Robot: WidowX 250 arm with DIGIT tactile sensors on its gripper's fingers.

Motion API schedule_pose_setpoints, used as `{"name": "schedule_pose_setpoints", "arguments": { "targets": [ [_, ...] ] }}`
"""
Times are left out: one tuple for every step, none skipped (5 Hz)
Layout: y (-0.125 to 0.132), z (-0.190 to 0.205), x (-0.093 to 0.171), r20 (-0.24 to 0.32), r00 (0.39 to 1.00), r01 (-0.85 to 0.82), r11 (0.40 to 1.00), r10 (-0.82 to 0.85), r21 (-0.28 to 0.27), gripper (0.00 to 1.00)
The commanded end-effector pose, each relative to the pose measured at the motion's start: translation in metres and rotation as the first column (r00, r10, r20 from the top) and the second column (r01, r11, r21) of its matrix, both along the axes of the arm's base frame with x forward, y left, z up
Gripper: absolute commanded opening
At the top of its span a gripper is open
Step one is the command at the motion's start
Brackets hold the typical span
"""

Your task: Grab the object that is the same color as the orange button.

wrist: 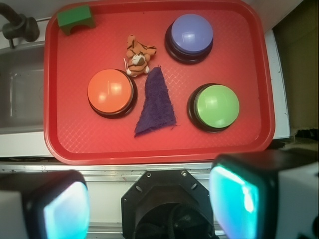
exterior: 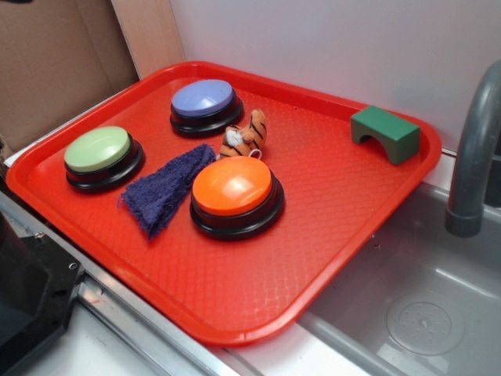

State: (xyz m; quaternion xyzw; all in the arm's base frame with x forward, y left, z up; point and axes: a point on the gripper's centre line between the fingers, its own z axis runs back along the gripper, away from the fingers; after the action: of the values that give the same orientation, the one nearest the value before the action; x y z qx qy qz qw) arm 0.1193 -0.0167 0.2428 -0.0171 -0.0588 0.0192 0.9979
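Orange target: small plush tiger [wrist: 138, 54] is lying on the red tray [wrist: 99, 144], between the orange button [wrist: 110, 92] and the blue-purple button [wrist: 191, 35], just beside the tip of the dark blue cloth [wrist: 155, 103].
colour match: tiger is sharing the orange of the button's dome; black stripes and a white face are showing too.
tiger pose: lying flat, white face toward the orange button, thin white loop trailing off at that end.
hand: hand [wrist: 149, 204] is hanging high, back over the near tray edge, well apart from everything; fingers [wrist: 239, 194] are standing wide, holding nothing.
step in hand: approach, judging by the gap; no descent is showing yet.
doing it well: I'd be centring over the tiger's striped body, fingers straddling its narrow width, then dropping straight down.
clearance: orange button and cloth are sitting close on the near side, so I'd be keeping the fingers off both while lowering.
risk: soft toy is likely squashing or sliding on the textured tray; a low, firm pinch is looking safest.
distractors: green button [wrist: 216, 105] and green arch block [wrist: 76, 19] are staying well clear.
writing: no brand, label or readable text is showing anywhere.
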Motion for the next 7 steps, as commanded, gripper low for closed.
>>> {"name": "schedule_pose_setpoints", "arguments": {
  "targets": [
    [0.0,0.0,0.0,0.0,1.0,0.0,1.0,0.0,0.0,1.0],
    [0.002,-0.018,0.029,0.029,0.99,-0.138,0.99,0.137,0.035,1.0],
    [0.003,-0.037,0.053,0.077,0.948,-0.312,0.949,0.308,0.049,1.0],
    [-0.002,-0.063,0.082,0.168,0.882,-0.448,0.894,0.441,0.004,1.0],
    [-0.01,-0.087,0.102,0.198,0.821,-0.546,0.838,0.536,-0.004,1.0],
    [-0.003,-0.11,0.124,0.204,0.781,-0.599,0.801,0.591,-0.027,1.0],
    [-0.005,-0.127,0.142,0.222,0.79,-0.588,0.809,0.572,0.009,1.0]
  ]
}}
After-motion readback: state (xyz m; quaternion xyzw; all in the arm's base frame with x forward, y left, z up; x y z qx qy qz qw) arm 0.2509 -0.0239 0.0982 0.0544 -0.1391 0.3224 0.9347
